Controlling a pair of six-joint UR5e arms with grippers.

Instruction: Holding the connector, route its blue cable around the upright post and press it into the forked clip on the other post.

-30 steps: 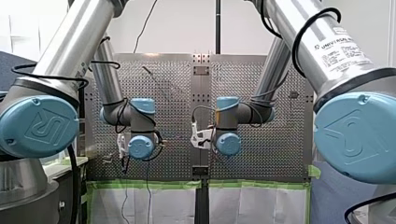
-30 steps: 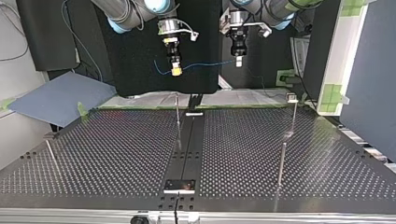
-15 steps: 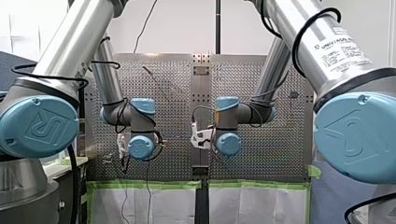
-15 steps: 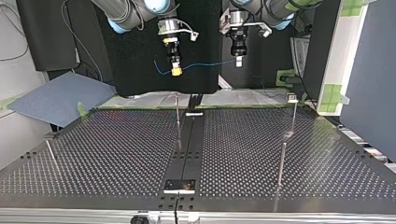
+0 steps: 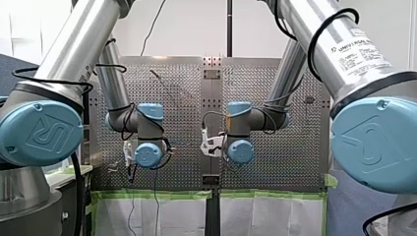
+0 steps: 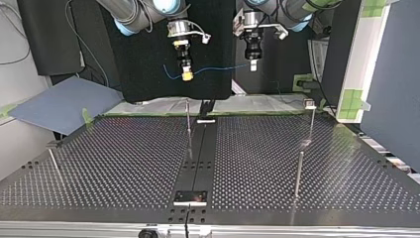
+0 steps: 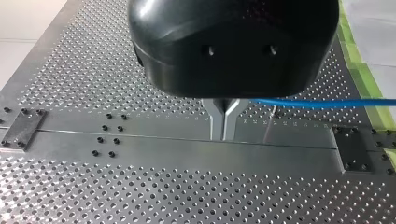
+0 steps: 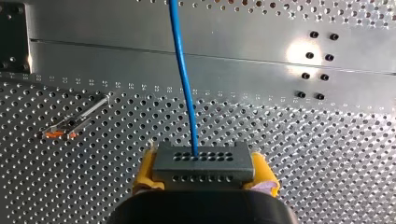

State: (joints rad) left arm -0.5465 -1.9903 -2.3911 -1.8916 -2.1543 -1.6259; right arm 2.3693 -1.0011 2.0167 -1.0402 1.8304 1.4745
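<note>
High above the perforated metal table (image 6: 124, 163), my right gripper (image 6: 187, 75), upper centre of the top view, has its yellow pads (image 8: 145, 171) clamped on the dark grey, many-holed connector block (image 8: 203, 163), from whose face the thin blue cable (image 8: 184, 74) leaves. The line spans across to my left gripper (image 6: 253, 65), just right of centre, whose metal fingers (image 7: 219, 121) are pressed together, apparently pinching the blue cable where it emerges beside them. Two grips likely keep the span taut and clear of the table, ready to be carried down. The slim upright post (image 6: 188, 126) stands mid-frame below; the forked clip (image 6: 310, 103) tops the post at right, well apart from the cable. Routing has not begun. Against the frames from half a second and a second earlier, nothing differs: arms, connector and cable sit exactly alike.
</note>
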